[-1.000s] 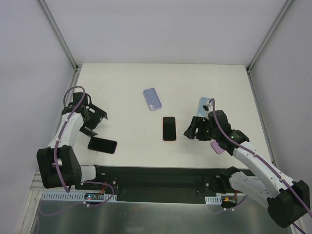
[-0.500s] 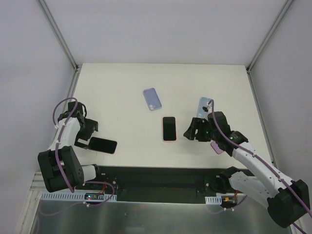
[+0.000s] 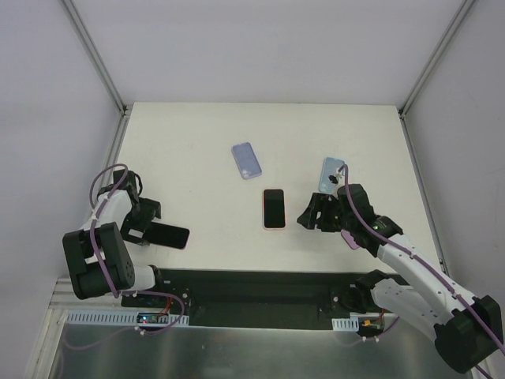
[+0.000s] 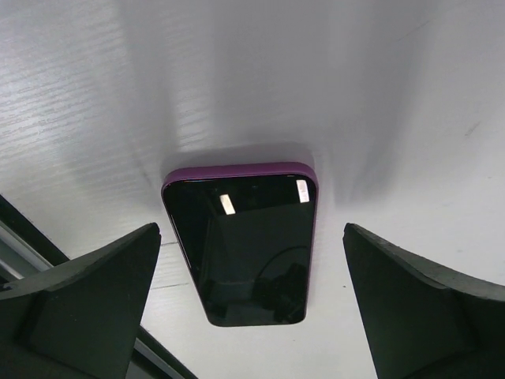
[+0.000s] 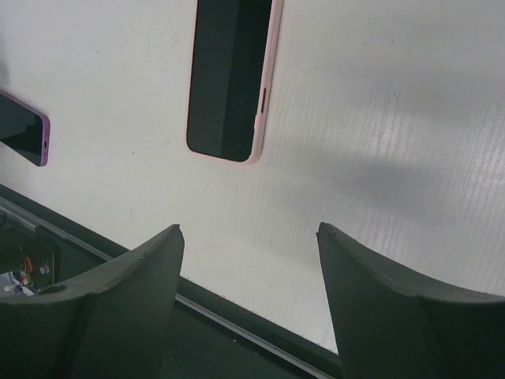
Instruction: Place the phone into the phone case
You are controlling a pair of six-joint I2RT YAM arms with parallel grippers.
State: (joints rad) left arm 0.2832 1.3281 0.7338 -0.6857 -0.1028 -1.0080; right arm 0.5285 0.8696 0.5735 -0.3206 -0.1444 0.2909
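A black-screened phone with a purple rim (image 3: 166, 234) (image 4: 241, 245) lies face up near the table's front left. My left gripper (image 3: 142, 222) (image 4: 251, 229) hovers over its near end, open wide, one finger on each side and neither touching it. Another phone with a pink rim (image 3: 273, 208) (image 5: 230, 79) lies face up mid-table. My right gripper (image 3: 312, 215) (image 5: 249, 229) is open and empty just right of it, above bare table. A lavender phone case (image 3: 246, 160) lies further back. A light-blue one (image 3: 331, 174) sits behind my right arm.
A purple piece (image 3: 351, 237) shows partly under my right forearm. The dark front rail (image 3: 252, 284) (image 5: 237, 332) runs along the table's near edge, close under both grippers. White walls and frame posts (image 3: 99, 59) enclose the table.
My left arm has swung back toward the near left and come down over the purple-rimmed phone, its jaws spreading a little wider. The right arm has barely shifted.
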